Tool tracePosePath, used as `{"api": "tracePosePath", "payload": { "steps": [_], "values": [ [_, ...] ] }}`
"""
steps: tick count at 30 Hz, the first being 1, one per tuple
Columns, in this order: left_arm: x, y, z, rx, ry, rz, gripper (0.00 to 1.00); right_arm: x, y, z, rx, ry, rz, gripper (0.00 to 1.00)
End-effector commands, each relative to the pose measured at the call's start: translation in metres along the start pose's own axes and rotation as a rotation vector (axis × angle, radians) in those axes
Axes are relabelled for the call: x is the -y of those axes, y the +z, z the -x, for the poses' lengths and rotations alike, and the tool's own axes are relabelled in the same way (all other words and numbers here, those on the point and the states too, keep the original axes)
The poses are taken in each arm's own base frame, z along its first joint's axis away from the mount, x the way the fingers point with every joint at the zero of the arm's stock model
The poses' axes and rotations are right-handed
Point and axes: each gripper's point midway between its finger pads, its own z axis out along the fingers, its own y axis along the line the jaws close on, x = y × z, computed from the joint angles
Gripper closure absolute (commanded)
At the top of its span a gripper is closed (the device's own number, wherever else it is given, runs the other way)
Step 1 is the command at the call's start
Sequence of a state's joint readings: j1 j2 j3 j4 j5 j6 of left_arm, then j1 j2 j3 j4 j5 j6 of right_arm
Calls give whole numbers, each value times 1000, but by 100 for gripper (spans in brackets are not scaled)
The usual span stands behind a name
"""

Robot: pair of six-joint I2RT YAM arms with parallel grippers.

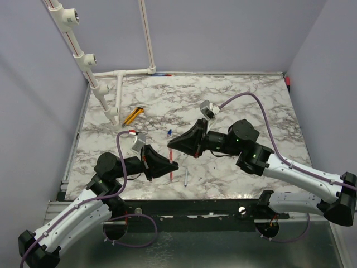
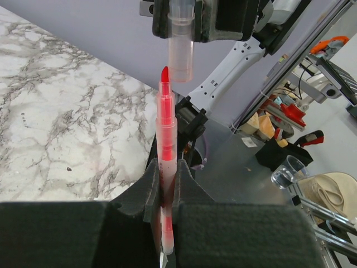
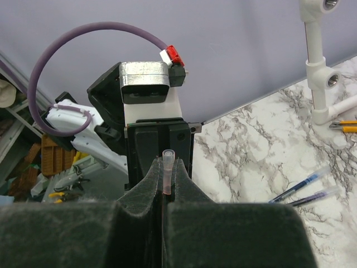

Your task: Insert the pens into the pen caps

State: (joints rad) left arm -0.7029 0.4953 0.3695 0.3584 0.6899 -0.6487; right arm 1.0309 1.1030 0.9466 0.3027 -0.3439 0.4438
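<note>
At the far left, a white pipe frame point(image 1: 105, 95) is standing on the marble table point(image 1: 251, 106), and a yellow-and-black flat tool point(image 1: 134, 115) is lying just beside its foot.

Nearer the front edge, the left gripper point(image 1: 169, 166) is reaching in from the left. Its fingers point(image 2: 146, 192) are clamping tightly on the red pen point(image 2: 166, 134). In the left wrist view the pen is standing straight up out of the grip, its red tip pointing at the opposite gripper.

The pen tip is sitting just beside the open mouth of a clear, pink-tinted cap point(image 2: 181, 53), slightly to the left of the rim and not inside it. Whether tip and rim are touching cannot be told.

The right gripper point(image 1: 174, 146) is coming in from the right and meeting the left one above the middle of the table. Its jaws are pressing closed on that cap point(image 3: 167, 167), whose end is poking out between them in the right wrist view.

A small blue cap point(image 1: 169, 133) is lying on the marble just behind the two grippers. A whitish pen point(image 1: 186, 177) is lying near the front edge, just right of the left gripper. In the right wrist view two bluish pens point(image 3: 304, 184) are lying side by side on the marble.
</note>
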Motion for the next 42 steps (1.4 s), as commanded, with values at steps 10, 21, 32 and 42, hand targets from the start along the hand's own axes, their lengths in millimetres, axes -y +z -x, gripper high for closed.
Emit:
{"api": "tracePosePath", "payload": {
  "steps": [10, 21, 32, 42],
  "values": [
    [5, -1, 3, 18, 18, -19, 100, 8, -2, -11, -12, -14, -49, 99],
    [5, 0, 2, 13, 14, -21, 100, -4, -2, 19, 60, -46, -37, 99],
    [5, 1, 1, 7, 13, -23, 100, 0, -6, 25, 90, -57, -72, 99],
    [5, 0, 2, 14, 16, -21, 100, 3, -4, 9, 45, -37, -65, 99]
  ]
}}
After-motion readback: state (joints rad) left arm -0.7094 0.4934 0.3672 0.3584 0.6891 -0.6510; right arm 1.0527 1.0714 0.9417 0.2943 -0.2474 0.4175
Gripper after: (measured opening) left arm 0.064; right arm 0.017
